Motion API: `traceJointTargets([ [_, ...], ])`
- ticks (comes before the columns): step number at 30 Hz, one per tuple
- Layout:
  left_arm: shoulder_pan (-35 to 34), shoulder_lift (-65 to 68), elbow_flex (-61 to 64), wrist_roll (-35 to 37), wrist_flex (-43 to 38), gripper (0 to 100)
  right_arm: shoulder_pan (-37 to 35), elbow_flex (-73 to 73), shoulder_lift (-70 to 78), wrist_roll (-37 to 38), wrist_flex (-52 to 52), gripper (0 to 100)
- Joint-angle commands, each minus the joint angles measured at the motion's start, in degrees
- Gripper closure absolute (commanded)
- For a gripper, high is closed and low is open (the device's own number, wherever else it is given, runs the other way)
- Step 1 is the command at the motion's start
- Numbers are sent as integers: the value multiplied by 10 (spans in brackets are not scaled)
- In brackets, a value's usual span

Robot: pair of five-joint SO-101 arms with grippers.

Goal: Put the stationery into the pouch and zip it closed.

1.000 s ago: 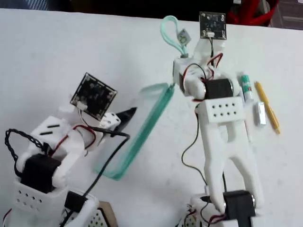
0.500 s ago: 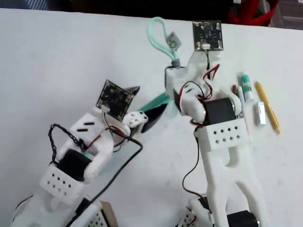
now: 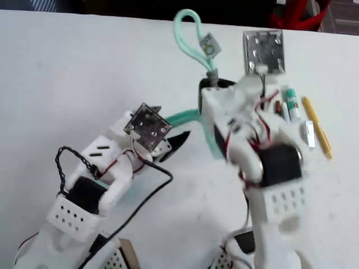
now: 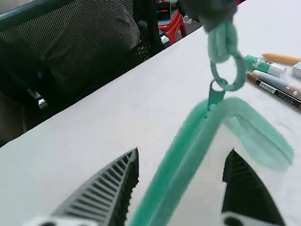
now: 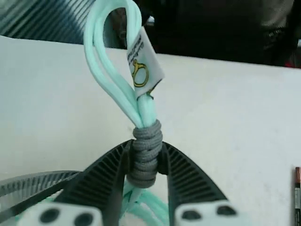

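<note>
We see the pouch (image 3: 182,119) near the middle of the high view, between our two arms and seemingly standing on edge on the bench (image 3: 61,67). Our right hand (image 5: 146,150) is clamped on the grey wrap (image 5: 146,134) of the pouch's cord (image 3: 188,33), whose loop points toward the upper middle. Our left hand (image 4: 183,157) is spread wide, one finger on either side of the pouch's zip edge, apparently not touching it. The pens (image 3: 305,120) lie loose at the right, just beside the right arm. We judge the pouch light, soft and floppy. It would swing if held by the cord, so we would pinch the stiffer zip edge near the puller (image 4: 215,96) to steady the mouth.
</note>
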Motion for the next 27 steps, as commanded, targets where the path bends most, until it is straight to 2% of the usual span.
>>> traceJointTargets([
  [1,-18,-4,-9,-7,8,709,-47,-40,-67,8,7,981],
  [5,-47,-6,-10,-7,21,705,-99,-62,-88,27,15,981],
  [10,-87,-7,-40,-22,62,705,-115,-149,-65,30,55,981],
  [14,-86,-35,-61,-18,91,706,-152,-228,-23,30,105,981],
  [20,-45,-83,-59,89,33,720,-181,-330,44,28,152,981],
  [23,-30,-85,-40,136,11,770,-176,-348,70,27,175,981],
  [27,3,-87,33,166,-76,872,-163,-349,84,26,178,981],
])
